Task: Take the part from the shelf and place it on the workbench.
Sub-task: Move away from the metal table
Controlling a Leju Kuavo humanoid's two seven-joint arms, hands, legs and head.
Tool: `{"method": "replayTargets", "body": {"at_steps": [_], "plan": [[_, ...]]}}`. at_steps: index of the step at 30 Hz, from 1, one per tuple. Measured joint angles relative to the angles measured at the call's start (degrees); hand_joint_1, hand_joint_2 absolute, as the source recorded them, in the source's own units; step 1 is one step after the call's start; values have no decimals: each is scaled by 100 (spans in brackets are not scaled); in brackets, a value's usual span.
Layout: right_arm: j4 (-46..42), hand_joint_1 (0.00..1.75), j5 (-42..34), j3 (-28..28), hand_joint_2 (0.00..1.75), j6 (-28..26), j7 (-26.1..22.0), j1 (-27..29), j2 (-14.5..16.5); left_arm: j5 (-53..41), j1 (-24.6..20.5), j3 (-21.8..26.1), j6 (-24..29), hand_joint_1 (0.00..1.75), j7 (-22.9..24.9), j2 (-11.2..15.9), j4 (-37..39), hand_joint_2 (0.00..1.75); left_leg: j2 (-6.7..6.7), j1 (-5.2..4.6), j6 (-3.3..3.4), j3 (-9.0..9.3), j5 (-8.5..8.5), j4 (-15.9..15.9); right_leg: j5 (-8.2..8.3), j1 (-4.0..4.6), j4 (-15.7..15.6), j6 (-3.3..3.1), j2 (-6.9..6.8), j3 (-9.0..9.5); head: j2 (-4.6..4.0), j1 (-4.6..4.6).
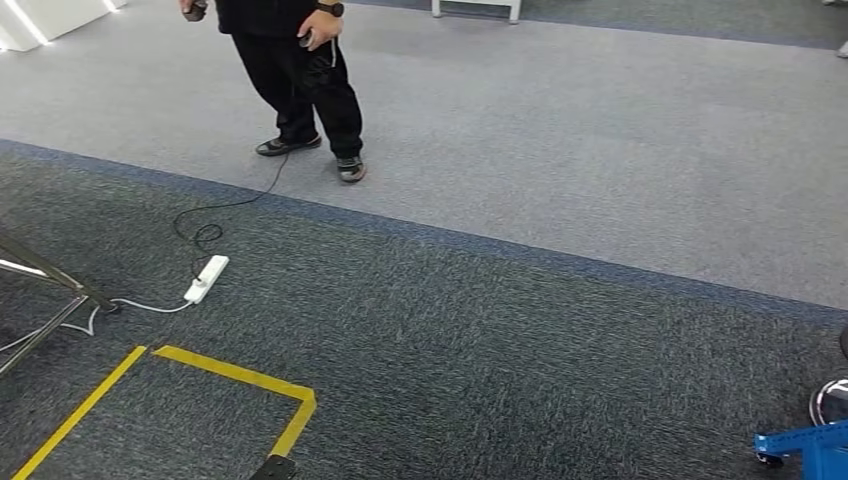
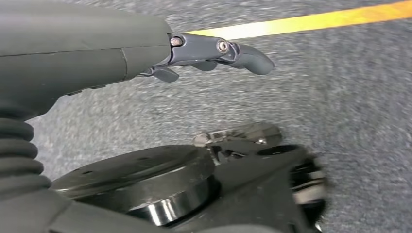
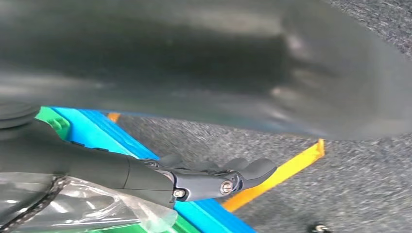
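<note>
Grey carpet [image 1: 500, 330] is lying under yellow floor tape [image 1: 240, 375] and a white power strip [image 1: 206, 279]. A person [image 1: 300, 75] is standing beyond. Left hand [image 2: 214, 51] is hanging with fingers [image 2: 252, 58] loosely extended, holding nothing. Right hand [image 3: 214, 177] is open with fingers extended, holding nothing.

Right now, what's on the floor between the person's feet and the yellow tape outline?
In the head view, a white power strip lies on the dark carpet between the person and the yellow tape, its black cable trailing toward the feet.
</note>
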Motion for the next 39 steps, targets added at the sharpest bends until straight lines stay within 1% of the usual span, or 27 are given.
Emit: {"method": "replayTargets", "body": {"at_steps": [2, 4, 5, 7, 8, 10, 11, 12, 13, 15, 17, 19, 20, 21, 22, 24, 25, 26, 27, 28, 29, 30, 31, 33, 35, 37, 39], "plan": [[0, 0, 12, -13, 0, -3, -11, -14, 4, 5, -2, -1, -43, 0, -84, 7, 2, 175, -204, -5, 29, 145, 111, -393, 34, -17, 12, 57, 140, -55, 0, -4], [1, 0, 19, -32, 0, -6, -24, 3, 6, 11, -10, -4, -59, 0, -223, 8, 4, 175, -144, -17, 50, 151, 117, -458, 86, -41, -6, 145, 266, -125, 0, -12], [1, 0, 21, -44, 0, -7, -31, 22, 4, 12, -17, -7, -53, 0, -294, 7, 4, 175, -71, -15, 74, 157, 145, -491, 80, -42, 8, 175, 236, -164, 0, -9], [2, 0, 26, -61, 0, -10, -51, 31, 1, 14, -24, -9, -50, 0, -405, -1, 4, 175, 93, -2, 133, 164, 206, -571, -111, -15, 307, 206, -51, -344, 0, 17], [2, 0, 31, -63, 0, -11, -63, 17, 0, 14, -20, -10, -60, 0, -442, -3, 4, 175, 191, -7, 150, 160, 220, -586, -297, -7, 638, 210, -255, -494, 0, 27], [2, 0, 39, -63, 0, -12, -82, -7, 1, 15, 0, -11, -82, 0, -487, -2, 4, 175, 387, -30, 162, 143, 224, -587, -643, -5, 1408, 238, -463, -833, 0, 38], [2, 0, 40, -65, 0, -12, -85, -2, -1, 15, 5, -11, -86, 0, -497, 0, 4, 175, 483, -36, 163, 138, 222, -586, -698, -9, 1618, 252, -496, -908, 0, 36], [2, 0, 38, -66, 0, -12, -85, 12, -2, 16, 4, -11, -87, 0, -502, 0, 4, 175, 569, -37, 160, 134, 219, -584, -649, -12, 1611, 263, -521, -871, 0, 38], [2, 0, 36, -67, 0, -12, -85, 24, -3, 16, 1, -11, -87, 0, -512, -1, 4, 175, 648, -34, 152, 135, 213, -581, -505, -15, 1354, 272, -562, -704, 0, 38], [2, 0, 30, -70, 0, -12, -90, 20, -3, 49, -6, -10, -106, 0, -611, -1, 4, 87, 787, -49, 109, 146, 182, -551, -214, -12, 501, 273, -793, -196, 0, 42], [2, 0, 32, -75, 0, -12, -109, 2, 0, 146, -14, -8, -198, 0, -859, 4, 4, 0, 893, -83, 53, 160, 147, -513, -120, 0, 17, 211, -960, 92, 0, 23], [2, 0, 41, -95, 0, -13, -125, 11, 0, 230, -32, -7, -309, 0, -1102, 6, 4, 0, 984, -91, 12, 177, 134, -500, -119, 10, -3, 122, -889, 86, 0, 4], [2, 0, 44, -105, 0, -14, -128, 22, 0, 247, -44, -6, -338, 0, -1183, 4, 4, 0, 976, -79, -18, 185, 109, -483, -107, 6, -8, 84, -831, 77, 0, 3], [2, 0, 43, -113, 0, -15, -132, 27, 1, 253, -53, -7, -347, 0, -1262, 0, 4, 0, 876, -62, -50, 164, 32, -408, -92, 1, -15, 45, -771, 70, 0, -2], [2, 0, 39, -116, 0, -16, -143, 23, 1, 258, -56, -7, -361, 0, -1369, -3, 5, 0, 728, -44, -79, 94, -109, -219, -72, -6, -23, 5, -703, 63, 0, -10], [2, 0, 31, -120, 0, -19, -173, 3, 1, 266, -42, -8, -367, 0, -1667, -7, 10, 0, 409, -22, -105, -212, -512, 499, -40, -3, -24, -50, -558, 38, 0, -23], [2, 0, 27, -129, 0, -20, -186, 0, 0, 280, -27, -9, -361, 0, -1795, -6, 14, 0, 349, -19, -100, -394, -676, 903, -30, 6, -21, -64, -476, 23, 0, -22], [2, 0, 25, -144, 0, -23, -193, 4, -1, 318, -13, -11, -374, 0, -1882, -6, 17, 0, 326, -19, -87, -522, -741, 1175, -23, 18, -18, -72, -390, 15, 0, -22], [2, 0, 23, -166, 0, -25, -196, 12, -1, 411, 0, -29, -417, 0, -1927, -6, 16, 44, 315, -20, -66, -562, -686, 1238, -17, 30, -15, -77, -303, 11, 0, -21], [2, 0, 23, -185, 0, -26, -198, 21, -1, 553, 13, -72, -461, 0, -1948, -6, 13, 87, 294, -22, -37, -497, -515, 1063, -12, 39, -13, -78, -215, 13, 0, -20], [2, 0, 29, -199, 0, -25, -201, 27, 1, 720, 23, -143, -507, 0, -1958, -5, 9, 131, 229, -26, -3, -348, -273, 701, -6, 45, -11, -75, -131, 17, 0, -21], [2, 0, 40, -208, 0, -23, -203, 30, 6, 875, 32, -235, -539, 0, -1964, 2, 7, 175, 89, -31, 35, -176, -61, 288, 3, 47, -8, -64, -57, 15, 0, -18], [2, 0, 55, -209, 0, -21, -204, 25, 11, 983, 39, -329, -557, 0, -1964, 12, 11, 175, -43, -31, 64, -33, 86, -75, 13, 48, 0, -48, 18, 1, 0, -17], [2, 0, 81, -213, 0, -16, -203, 19, 21, 1074, 47, -472, -641, 0, -1938, 36, 23, 175, -196, -40, 87, 83, 157, -401, 50, 31, 6, 11, 146, -59, 0, -20], [2, 0, 99, -228, 0, -13, -197, 41, 19, 1090, 46, -574, -677, 0, -1876, 49, 27, 175, -94, -37, 100, 87, 189, -470, 86, 9, 0, 84, 239, -121, 0, -20], [2, 0, 110, -249, 0, -10, -192, 60, 15, 1086, 47, -662, -669, 0, -1827, 54, 28, 175, 49, -19, 138, 102, 253, -561, -40, 25, 171, 134, 7, -242, 0, -1], [3, 0, 116, -257, 0, -7, -191, 36, 13, 1085, 70, -718, -657, 0, -1810, 57, 34, 175, 231, -25, 161, 102, 283, -601, -404, 37, 777, 174, -365, -531, 0, 27]]}}
